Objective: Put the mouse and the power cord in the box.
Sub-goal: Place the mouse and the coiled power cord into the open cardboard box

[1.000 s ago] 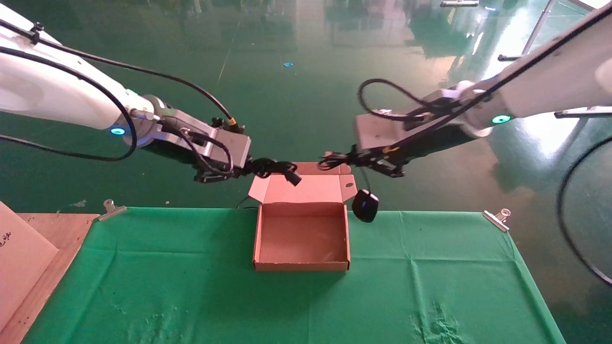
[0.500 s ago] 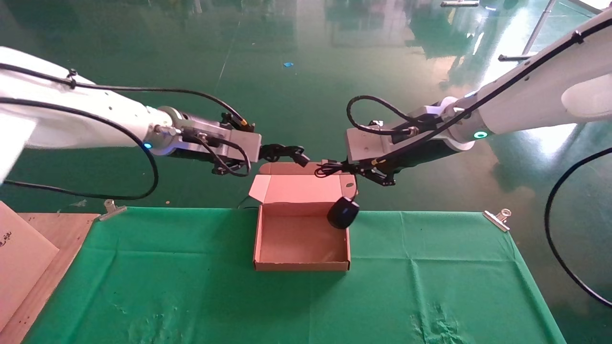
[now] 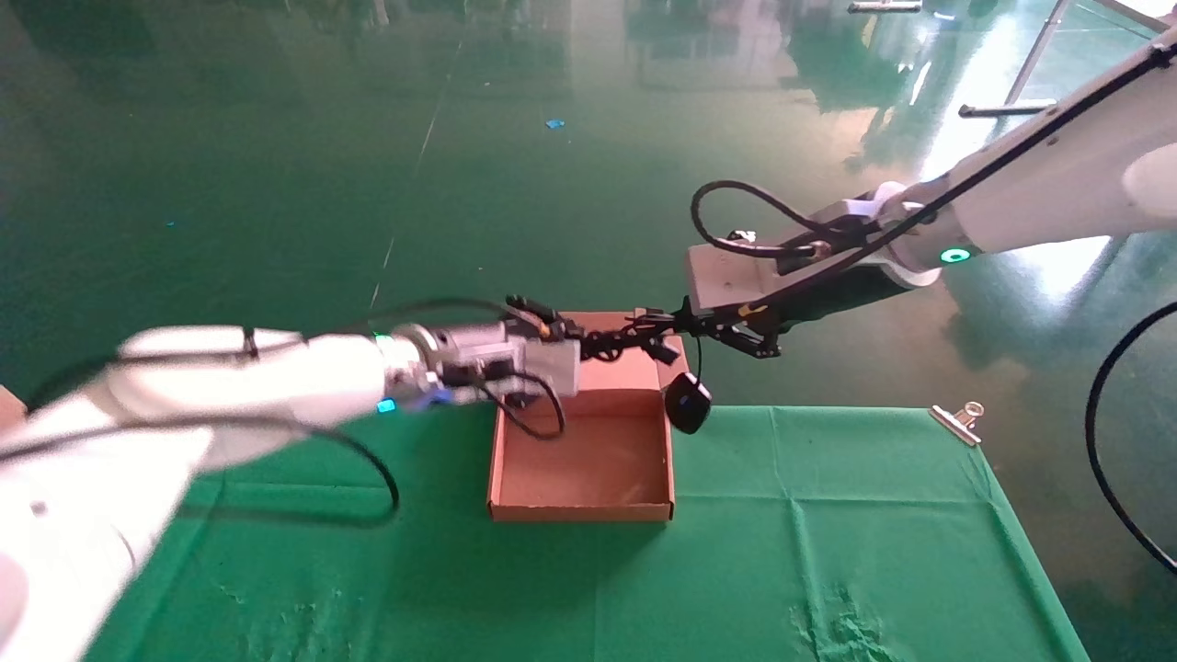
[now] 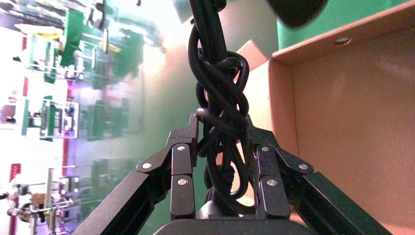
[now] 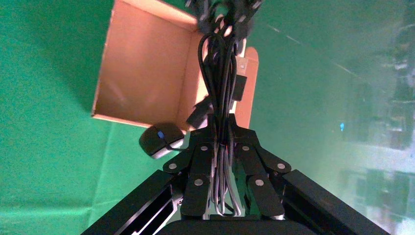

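The left gripper (image 4: 221,161) has its jaws closed on a twisted bundle of thick black cable, the power cord (image 4: 218,93), which runs out from between the fingers (image 4: 182,161) toward the far side of the box (image 4: 352,127). In the head view the left gripper (image 3: 588,348) is held above the far left part of the box (image 3: 581,510), in front of the raised lid (image 3: 634,363), and the power cord (image 3: 609,345) is stretched between it and the right gripper (image 3: 676,324).

The right gripper (image 5: 221,132) has its jaws closed on a bunch of thin black wires, gripped between its fingers (image 5: 198,161). The wires lead onward to the power cord (image 5: 220,58) and the other jaws at the far end. The mouse (image 5: 161,139) is seen hanging just outside the box (image 5: 142,68), beside its wall.

In the head view the mouse (image 3: 688,403) is suspended by its wire below the right gripper, level with the far right corner of the box and just outside it, over the edge of the green cloth (image 3: 828,515) covering the tabletop. Whether the mouse touches the box wall cannot be told. The box stands open on the cloth, with nothing visible on its floor. A metal clip (image 3: 956,421) is fixed at the cloth's far right corner.
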`<state>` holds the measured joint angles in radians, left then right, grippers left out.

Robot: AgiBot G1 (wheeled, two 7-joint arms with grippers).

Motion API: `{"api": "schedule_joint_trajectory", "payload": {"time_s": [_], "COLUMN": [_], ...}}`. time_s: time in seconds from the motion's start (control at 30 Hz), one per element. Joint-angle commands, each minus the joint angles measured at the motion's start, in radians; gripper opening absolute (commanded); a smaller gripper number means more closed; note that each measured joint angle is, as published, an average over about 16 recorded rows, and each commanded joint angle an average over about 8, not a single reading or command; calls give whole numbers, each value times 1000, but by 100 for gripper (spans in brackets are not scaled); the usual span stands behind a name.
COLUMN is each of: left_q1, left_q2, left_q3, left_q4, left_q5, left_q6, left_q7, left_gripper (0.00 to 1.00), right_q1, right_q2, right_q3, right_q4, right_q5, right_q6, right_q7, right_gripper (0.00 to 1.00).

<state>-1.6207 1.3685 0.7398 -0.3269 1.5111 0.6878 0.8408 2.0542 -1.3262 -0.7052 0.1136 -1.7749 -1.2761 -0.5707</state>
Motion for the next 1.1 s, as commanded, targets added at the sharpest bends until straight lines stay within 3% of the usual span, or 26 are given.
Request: {"api": "schedule_joint_trajectory", "payload": {"time_s": [0.03, 0.2, 0.37, 0.47, 0.63, 0.7, 0.8, 1.1], "left_q1": [48, 119, 159, 165, 158, 154, 148, 139], "left_q2": [1, 1, 0, 0, -2, -2, -2, -3], "left_q3": [-2, 82, 152, 183, 232, 249, 274, 340], "left_q4": [-26, -48, -65, -75, -80, -81, -83, -92], "left_q5": [-45, -20, -17, -40, -71, -81, -93, -127], "left_q6": [-29, -172, -275, -276, -260, -260, -265, -285], "left_q7": [32, 103, 95, 62, 15, 1, -13, -43], "left_gripper": [0, 0, 2, 25, 83, 95, 100, 100], "right_q1": [4, -5, -12, -21, -36, -39, -42, -30], "right_q2": [7, 18, 24, 24, 19, 16, 12, 0], "right_q3": [2, 8, 8, 6, 3, 3, 2, 5], "right_q4": [-13, -40, -59, -69, -83, -87, -90, -90], "right_q5": [5, 16, 17, 15, 10, 10, 9, 14], "right_q6": [-17, -39, -42, -34, -15, -9, -3, -3], "right_q7": [-12, -44, -71, -81, -88, -89, -90, -82], "right_gripper": [0, 0, 0, 0, 0, 0, 0, 0]}}
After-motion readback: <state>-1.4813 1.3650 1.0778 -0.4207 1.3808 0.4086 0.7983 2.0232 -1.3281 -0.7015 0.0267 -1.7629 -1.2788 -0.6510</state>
